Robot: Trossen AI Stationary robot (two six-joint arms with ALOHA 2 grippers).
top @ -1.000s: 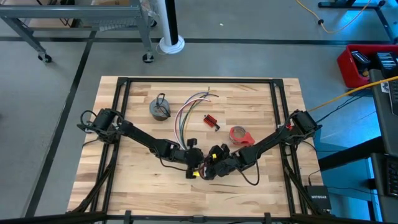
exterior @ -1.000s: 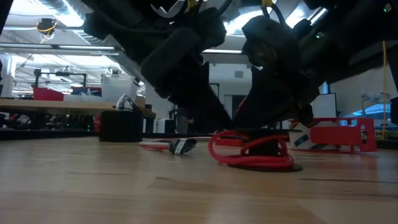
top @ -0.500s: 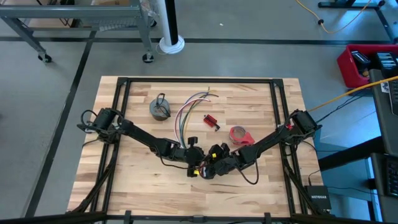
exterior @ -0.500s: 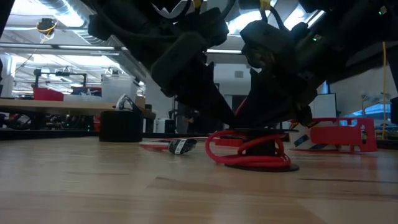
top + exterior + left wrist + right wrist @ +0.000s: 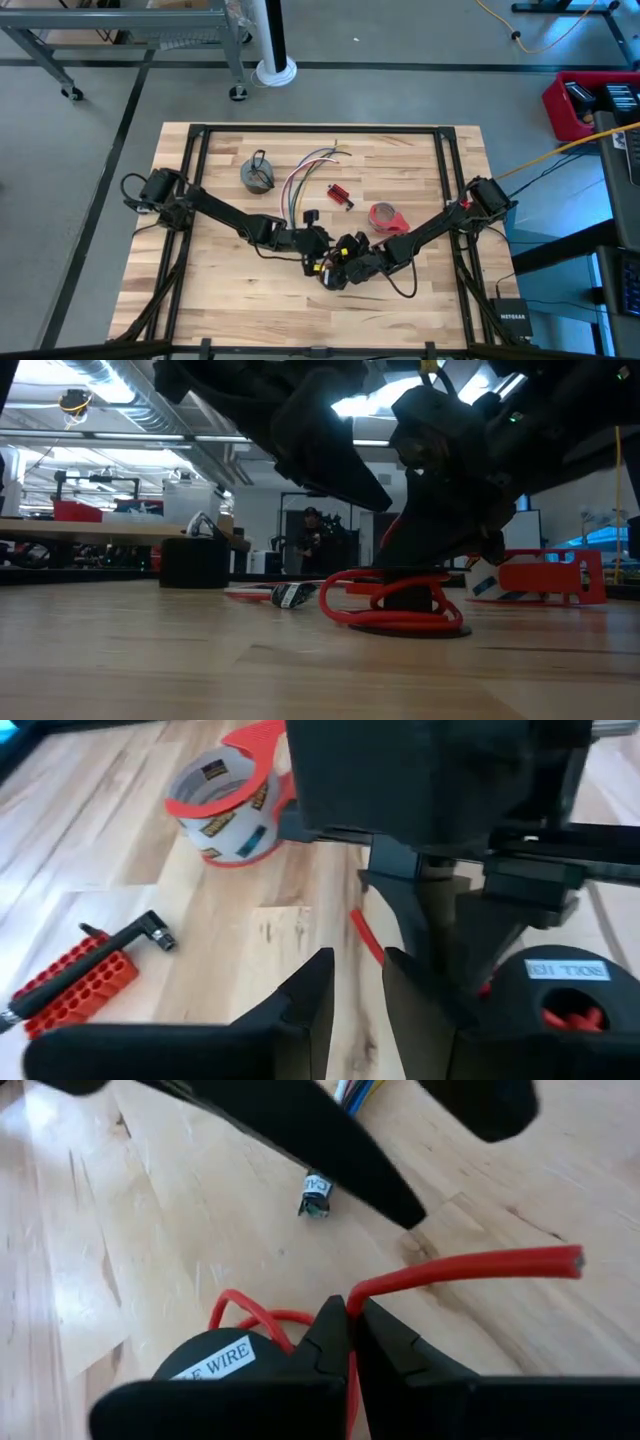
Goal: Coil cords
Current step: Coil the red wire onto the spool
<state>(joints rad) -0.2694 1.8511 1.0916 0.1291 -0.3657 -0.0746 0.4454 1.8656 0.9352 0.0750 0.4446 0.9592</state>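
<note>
A small coil of red wire on a black spool [image 5: 400, 605] lies on the table at centre, near the front. My right gripper [image 5: 352, 1335] is shut on the red wire just above the spool [image 5: 205, 1362]. My left gripper [image 5: 358, 1010] hangs beside it, higher up, open by a narrow gap with nothing between its fingers. The long bundle of thin coloured wires [image 5: 300, 185] lies farther back, its plug end [image 5: 290, 595] on the wood. A grey coil with a black loop [image 5: 257, 175] sits left of centre, toward the back. My right gripper pinches the red wire [image 5: 368, 1293] between its two fingertips, a short way back from the wire's free end [image 5: 572, 1260], which sticks out past the fingers. The fingers slant down from the table's right. The spool and the other loops [image 5: 345, 605] rest on the table.
A red tape roll [image 5: 385, 217] lies right of centre and a small red block [image 5: 340, 195] lies behind the grippers. Black frame rails [image 5: 320, 130] run along the table's far, left and right sides. Bare wood lies along the near edge [image 5: 300, 320].
My left gripper has risen away from the red coil and shifted slightly toward the table's right, its finger gap unchanged. The red loops on the table have spread a little. My right gripper has kept still.
</note>
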